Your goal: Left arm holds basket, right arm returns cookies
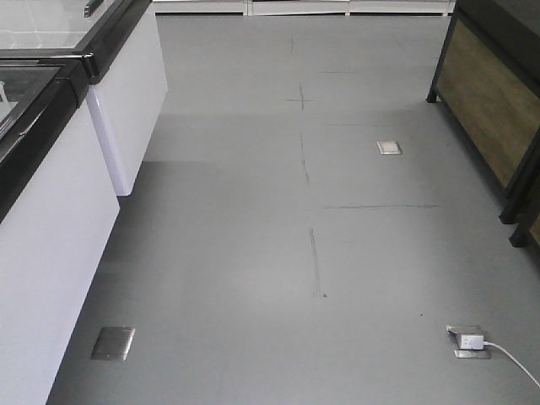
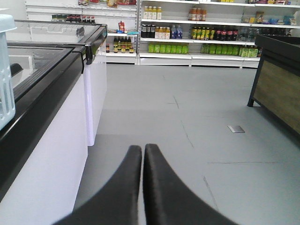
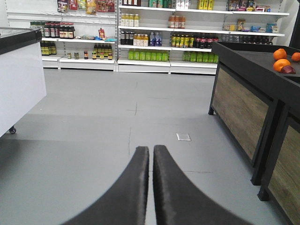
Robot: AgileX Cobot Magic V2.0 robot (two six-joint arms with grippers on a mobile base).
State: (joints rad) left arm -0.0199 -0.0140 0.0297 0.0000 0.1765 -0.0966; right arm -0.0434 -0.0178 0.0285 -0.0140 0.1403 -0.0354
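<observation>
The floor (image 1: pixel 253 253) is smooth and grey, matt with a faint sheen, and scored by thin dark lines. A plate (image 1: pixel 112 342) set into it looks like brushed metal. The freezer (image 1: pixel 51 253) has glossy white sides, a glossy black rim (image 2: pixel 47 93) and a glass lid (image 2: pixel 35 65). At its left edge, the basket (image 2: pixel 5 70) is pale blue slotted plastic. The stand (image 3: pixel 239 108) has matt wood-grain panels in a black frame. The left hand (image 2: pixel 142 152) and right hand (image 3: pixel 150 152) are matt black and finely grainy.
</observation>
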